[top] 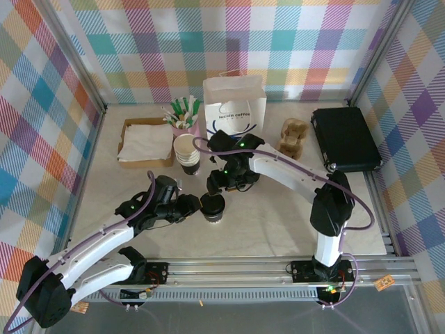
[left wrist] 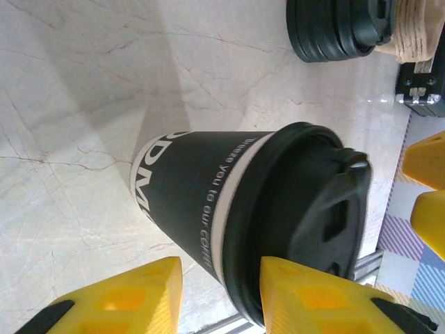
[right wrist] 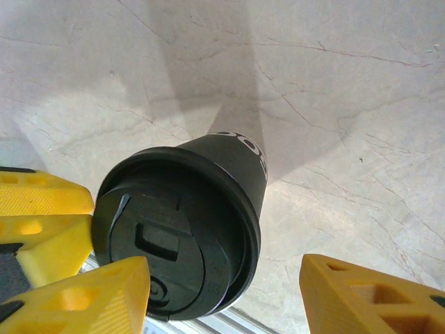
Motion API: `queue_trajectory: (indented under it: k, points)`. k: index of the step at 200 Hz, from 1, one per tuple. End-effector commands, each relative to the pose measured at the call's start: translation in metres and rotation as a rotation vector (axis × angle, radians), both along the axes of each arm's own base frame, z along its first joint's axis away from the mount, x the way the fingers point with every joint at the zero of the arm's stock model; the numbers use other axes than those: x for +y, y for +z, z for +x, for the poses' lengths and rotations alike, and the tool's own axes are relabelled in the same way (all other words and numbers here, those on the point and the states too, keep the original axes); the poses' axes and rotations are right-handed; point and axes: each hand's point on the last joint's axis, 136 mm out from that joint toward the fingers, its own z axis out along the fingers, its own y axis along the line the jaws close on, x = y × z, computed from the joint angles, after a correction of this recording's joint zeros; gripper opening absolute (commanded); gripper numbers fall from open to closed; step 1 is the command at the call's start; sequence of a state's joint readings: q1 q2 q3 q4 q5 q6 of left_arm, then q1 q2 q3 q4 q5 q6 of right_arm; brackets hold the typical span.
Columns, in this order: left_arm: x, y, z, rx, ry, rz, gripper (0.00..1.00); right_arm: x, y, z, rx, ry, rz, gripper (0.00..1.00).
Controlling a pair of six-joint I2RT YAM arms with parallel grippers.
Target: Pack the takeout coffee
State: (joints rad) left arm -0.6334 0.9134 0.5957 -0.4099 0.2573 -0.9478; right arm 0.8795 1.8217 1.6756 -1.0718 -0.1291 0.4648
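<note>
The takeout coffee (top: 213,208) stands upright near the table's front middle, a dark navy cup with a pale band under its black lid (right wrist: 174,240). My left gripper (top: 194,206) sits just left of it at lid height. Its yellow fingers (left wrist: 132,299) are partly open and hold nothing, and the cup (left wrist: 208,202) is just beyond their tips. My right gripper (top: 221,186) hovers over the cup from behind. In the right wrist view this gripper (right wrist: 222,292) is partly open. One finger overlaps the lid's edge, the other is off to the side over bare table.
A white paper bag (top: 234,104) stands at the back middle. A stack of paper cups (top: 186,149), a napkin box (top: 146,139) and straws (top: 184,113) are back left. A cardboard carrier (top: 293,136) and black case (top: 344,139) are right. A lid stack (left wrist: 334,28) sits beyond the cup.
</note>
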Motion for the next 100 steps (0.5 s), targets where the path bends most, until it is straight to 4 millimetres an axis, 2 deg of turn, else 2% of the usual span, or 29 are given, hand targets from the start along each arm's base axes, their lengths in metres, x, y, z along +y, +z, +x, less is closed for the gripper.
queue_trajectory:
  k: [1,25,50,74,100]
  points:
    - [0.003,0.015,0.007,-0.039,-0.029,0.049,0.36,-0.008,0.028,-0.006,-0.033,-0.027,0.041,0.58]
    - [0.0,0.024,0.013,-0.047,-0.07,0.081,0.36,-0.011,0.035,-0.018,-0.028,-0.015,0.098,0.54]
    - [0.001,0.032,0.022,-0.086,-0.121,0.143,0.38,-0.018,0.028,-0.037,-0.021,0.001,0.184,0.47]
    - [0.001,0.028,0.033,-0.082,-0.155,0.187,0.42,-0.02,0.018,-0.055,0.002,0.018,0.256,0.43]
    - [-0.009,0.022,0.043,-0.058,-0.203,0.191,0.46,-0.008,0.011,-0.075,-0.02,0.128,0.32,0.46]
